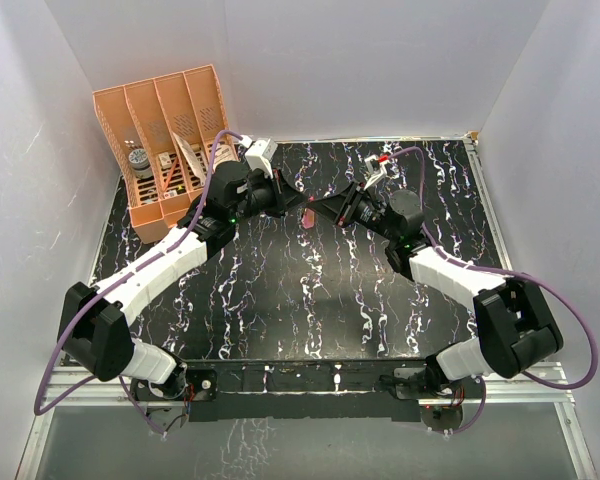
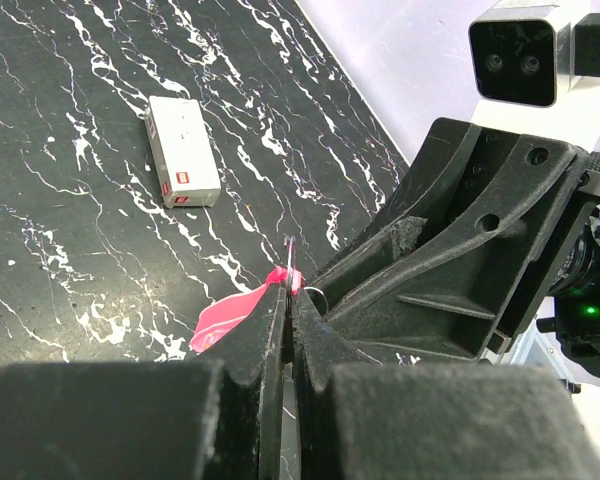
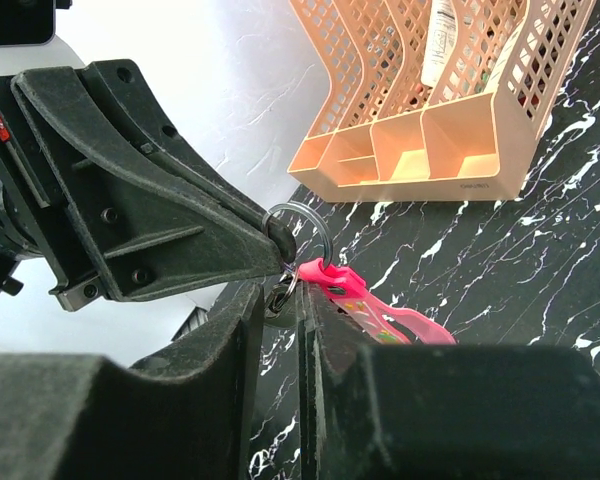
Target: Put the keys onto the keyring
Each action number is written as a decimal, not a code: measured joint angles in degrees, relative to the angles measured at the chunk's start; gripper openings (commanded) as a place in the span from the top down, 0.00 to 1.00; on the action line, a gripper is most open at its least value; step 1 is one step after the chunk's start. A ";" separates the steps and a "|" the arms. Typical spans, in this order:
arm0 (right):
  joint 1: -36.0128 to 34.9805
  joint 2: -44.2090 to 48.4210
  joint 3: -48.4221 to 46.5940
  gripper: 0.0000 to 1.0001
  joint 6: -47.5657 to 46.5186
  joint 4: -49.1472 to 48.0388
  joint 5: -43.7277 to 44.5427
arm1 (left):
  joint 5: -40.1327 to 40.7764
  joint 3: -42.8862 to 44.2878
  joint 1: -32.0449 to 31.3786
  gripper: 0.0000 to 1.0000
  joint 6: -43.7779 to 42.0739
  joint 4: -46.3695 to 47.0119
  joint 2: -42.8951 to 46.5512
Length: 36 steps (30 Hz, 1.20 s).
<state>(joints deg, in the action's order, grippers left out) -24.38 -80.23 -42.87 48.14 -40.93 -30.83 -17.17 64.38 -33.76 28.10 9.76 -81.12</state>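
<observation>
Threading step, in mid-air over the table [image 1: 280,310], a bit toward 12 o'clock from its centre. Left gripper [image 3: 277,240] is pressed together on the keyring [image 3: 323,235], pinching the wire loop. The pink tag [image 3: 400,322] trails toward 4 o'clock in the right wrist view. Right gripper [image 3: 280,305] has its jaws nearly together with a thin gap. A small metal bit sits between them just under the loop, probably the key [image 3: 283,288]; I can't tell if it's truly pinched. Key looks not yet threaded. Next I'd need to line the key's hole up with the ring's split end and slide it on, with very little margin.
</observation>
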 measured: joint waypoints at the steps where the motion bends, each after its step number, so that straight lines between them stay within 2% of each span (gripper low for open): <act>1: 0.00 -0.09 -0.02 0.83 0.00 0.00 0.07 | 0.04 0.00 0.02 1.00 -0.04 -0.02 0.00; 6: -0.04 -0.20 -0.11 0.88 -0.20 0.52 0.61 | 0.17 0.00 0.00 1.00 -0.42 -0.42 0.02; 18: -0.11 -0.11 -0.90 0.91 -5.22 6.01 3.39 | 0.07 1.20 -0.02 1.00 -1.53 -5.18 0.02; 36: -0.46 4.09 -2.49 0.95 -20.41 14.40 7.39 | -3.56 6.86 -0.04 1.00 -2.05 -12.72 -4.44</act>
<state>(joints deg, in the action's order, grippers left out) -24.84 -76.14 -45.36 27.73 -26.52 -23.44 -20.73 71.24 -33.80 26.04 -2.96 -85.56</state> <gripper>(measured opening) 0.054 0.013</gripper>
